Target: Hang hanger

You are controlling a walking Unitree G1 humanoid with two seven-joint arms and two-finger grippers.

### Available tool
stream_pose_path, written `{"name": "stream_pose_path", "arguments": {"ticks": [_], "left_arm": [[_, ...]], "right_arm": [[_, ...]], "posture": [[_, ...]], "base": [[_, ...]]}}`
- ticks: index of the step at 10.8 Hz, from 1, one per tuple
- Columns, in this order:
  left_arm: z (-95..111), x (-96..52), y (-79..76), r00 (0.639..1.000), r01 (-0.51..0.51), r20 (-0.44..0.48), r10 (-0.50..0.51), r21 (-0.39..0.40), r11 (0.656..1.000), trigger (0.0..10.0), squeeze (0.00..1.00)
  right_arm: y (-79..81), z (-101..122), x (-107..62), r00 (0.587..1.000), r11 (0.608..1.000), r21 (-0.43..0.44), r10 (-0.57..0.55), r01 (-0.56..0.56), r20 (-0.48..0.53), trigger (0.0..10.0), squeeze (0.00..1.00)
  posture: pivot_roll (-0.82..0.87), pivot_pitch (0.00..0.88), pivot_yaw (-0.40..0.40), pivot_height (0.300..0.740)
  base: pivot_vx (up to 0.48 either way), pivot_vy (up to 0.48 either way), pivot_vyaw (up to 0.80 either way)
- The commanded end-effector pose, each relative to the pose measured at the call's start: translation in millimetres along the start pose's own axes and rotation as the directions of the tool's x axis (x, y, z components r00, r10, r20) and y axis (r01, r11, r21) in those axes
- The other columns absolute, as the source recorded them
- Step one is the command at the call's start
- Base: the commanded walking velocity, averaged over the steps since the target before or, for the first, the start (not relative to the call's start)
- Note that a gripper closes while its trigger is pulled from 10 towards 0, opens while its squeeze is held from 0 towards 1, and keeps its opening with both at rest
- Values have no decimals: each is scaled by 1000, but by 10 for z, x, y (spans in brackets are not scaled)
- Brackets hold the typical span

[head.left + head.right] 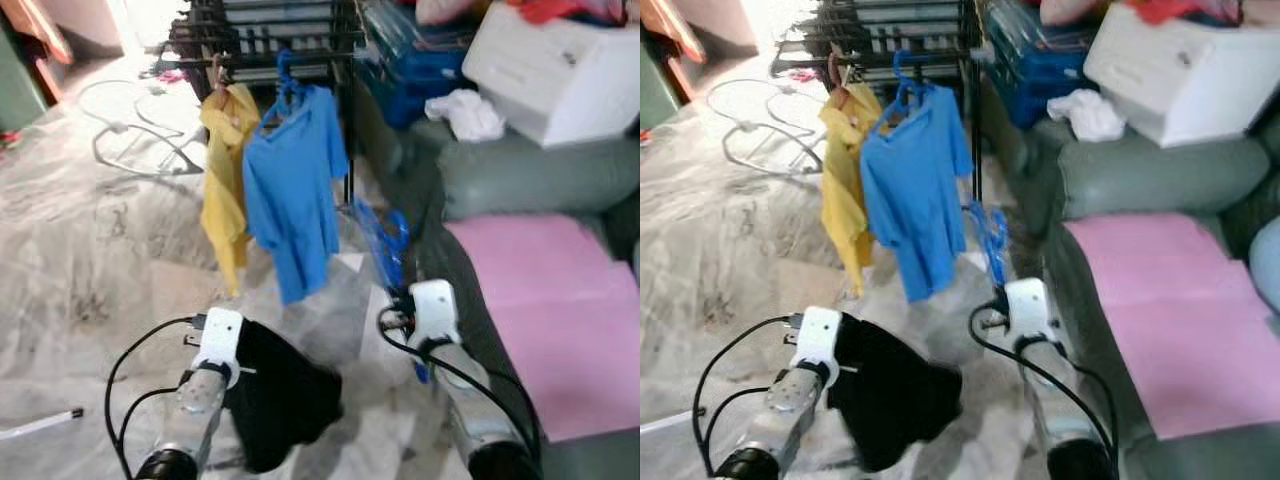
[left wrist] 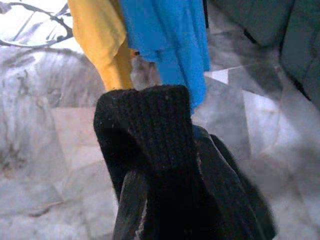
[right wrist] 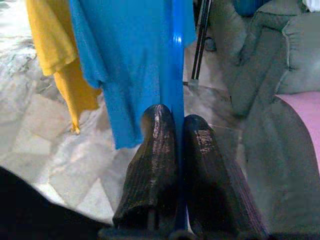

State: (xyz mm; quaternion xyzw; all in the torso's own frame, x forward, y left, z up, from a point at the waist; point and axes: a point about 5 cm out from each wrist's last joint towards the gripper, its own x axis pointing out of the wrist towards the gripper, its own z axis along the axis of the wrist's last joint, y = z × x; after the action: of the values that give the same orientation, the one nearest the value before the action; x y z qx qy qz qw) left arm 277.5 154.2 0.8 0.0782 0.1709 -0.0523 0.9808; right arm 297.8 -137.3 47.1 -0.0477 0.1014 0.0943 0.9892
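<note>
My right gripper (image 3: 179,135) is shut on a blue plastic hanger (image 1: 385,235), which stands up from its fingers beside the sofa. My left gripper (image 2: 150,200) holds up a black knitted garment (image 1: 285,395) that is pinched between its fingers. Ahead stands a black drying rack (image 1: 270,40) with a yellow shirt (image 1: 225,170) and a blue T-shirt (image 1: 295,190) hanging from it on hangers. Both grippers are low, short of the rack.
A grey sofa (image 1: 530,175) with a pink cloth (image 1: 560,310) runs along the right. On it lie a white box (image 1: 555,65) and a white rag (image 1: 465,112). Blue crates (image 1: 410,60) sit behind. A metal tube frame stands on the marble floor at the left.
</note>
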Motion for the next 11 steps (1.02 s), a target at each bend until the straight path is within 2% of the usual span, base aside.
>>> {"name": "stream_pose_path", "arguments": {"ticks": [1,7,11], "left_arm": [[41,11,45,1000,-9,19,9,-4,1000,10000,0],[32,7,74,1000,9,14,-9,28,1000,10000,0],[-7,-58,47,998,49,27,-50,15,999,10000,0]], "right_arm": [[-6,4,-2,1000,1000,-7,1,-1,7,10000,0],[92,-91,-5,1000,1000,4,12,-12,-14,10000,0],[107,-40,41,1000,1000,11,26,-27,4,10000,0]], "posture": [[-177,104,44,740],[-156,122,63,740],[-130,125,56,740]], "base": [[0,480,0],[0,475,0],[0,0,0]]}}
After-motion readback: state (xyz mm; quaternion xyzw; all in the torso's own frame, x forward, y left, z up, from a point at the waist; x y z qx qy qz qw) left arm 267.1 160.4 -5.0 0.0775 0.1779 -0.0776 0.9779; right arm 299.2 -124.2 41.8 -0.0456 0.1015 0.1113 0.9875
